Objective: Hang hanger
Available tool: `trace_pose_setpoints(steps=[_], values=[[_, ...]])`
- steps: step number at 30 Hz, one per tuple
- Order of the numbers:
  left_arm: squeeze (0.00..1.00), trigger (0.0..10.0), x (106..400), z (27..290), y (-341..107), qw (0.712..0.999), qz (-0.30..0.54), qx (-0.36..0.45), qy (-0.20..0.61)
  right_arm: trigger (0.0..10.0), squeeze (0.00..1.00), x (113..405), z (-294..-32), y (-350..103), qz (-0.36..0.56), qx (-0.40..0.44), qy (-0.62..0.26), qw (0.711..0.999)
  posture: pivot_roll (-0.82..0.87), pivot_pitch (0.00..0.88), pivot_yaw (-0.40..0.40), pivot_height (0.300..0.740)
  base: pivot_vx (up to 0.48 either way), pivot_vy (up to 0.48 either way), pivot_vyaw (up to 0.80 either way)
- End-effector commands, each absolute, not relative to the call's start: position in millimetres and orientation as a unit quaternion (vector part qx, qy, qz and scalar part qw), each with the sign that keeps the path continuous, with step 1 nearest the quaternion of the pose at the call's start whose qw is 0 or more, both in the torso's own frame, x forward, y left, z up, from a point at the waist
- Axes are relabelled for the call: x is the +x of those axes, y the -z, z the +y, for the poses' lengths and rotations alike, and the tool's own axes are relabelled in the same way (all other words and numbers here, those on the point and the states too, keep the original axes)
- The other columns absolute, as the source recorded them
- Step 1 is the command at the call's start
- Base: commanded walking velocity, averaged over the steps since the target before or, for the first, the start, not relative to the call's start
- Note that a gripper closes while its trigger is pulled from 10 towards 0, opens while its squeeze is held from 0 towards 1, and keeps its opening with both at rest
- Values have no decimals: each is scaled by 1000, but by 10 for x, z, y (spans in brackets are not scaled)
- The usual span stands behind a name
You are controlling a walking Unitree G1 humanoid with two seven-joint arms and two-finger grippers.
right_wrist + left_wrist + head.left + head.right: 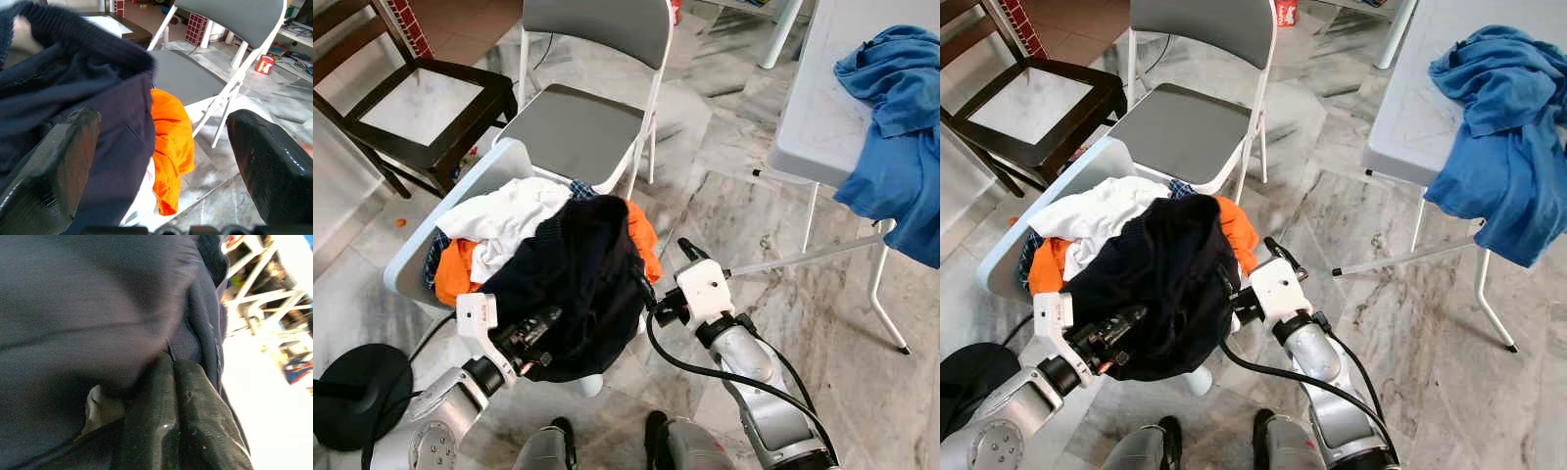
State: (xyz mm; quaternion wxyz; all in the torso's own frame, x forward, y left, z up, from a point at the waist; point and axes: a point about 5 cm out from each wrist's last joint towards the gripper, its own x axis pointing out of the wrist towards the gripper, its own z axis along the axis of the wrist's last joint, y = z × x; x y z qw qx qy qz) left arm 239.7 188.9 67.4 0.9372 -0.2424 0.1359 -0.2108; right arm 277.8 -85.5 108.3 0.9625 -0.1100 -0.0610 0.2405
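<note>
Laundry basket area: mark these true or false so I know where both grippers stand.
1. The left gripper is shut on the dark navy garment. True.
2. The right gripper is shut. False: its fingers are spread wide beside the garment.
3. A blue cloth lies on the white table. True.
4. The grey folding chair holds clothes. False: its seat is bare; the clothes are in the basket.

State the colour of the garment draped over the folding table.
Blue garment, clearest in the right eye view.
</note>
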Motion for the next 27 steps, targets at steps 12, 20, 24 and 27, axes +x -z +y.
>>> trace_pose_setpoints(steps=[12,20,24,27], values=[[1000,10000,2460,2219,-620,994,59,-51,73,10000,0,2741,-853,-1019,-52,-110,-247,961,2,259,-20,740,0,0,0],[1000,10000,2732,2058,-1169,998,-40,-26,39,10000,0,2718,-847,-1006,-50,-111,-250,961,-6,271,-25,740,0,0,0],[1000,10000,2868,2039,-1368,998,-52,-28,19,10000,0,2708,-849,-1003,-49,-113,-251,960,-8,274,-25,740,0,0,0],[1000,10000,2994,2003,-1483,998,-43,-40,6,10000,0,2705,-852,-1002,-49,-114,-251,960,-10,278,-26,740,0,0,0]])
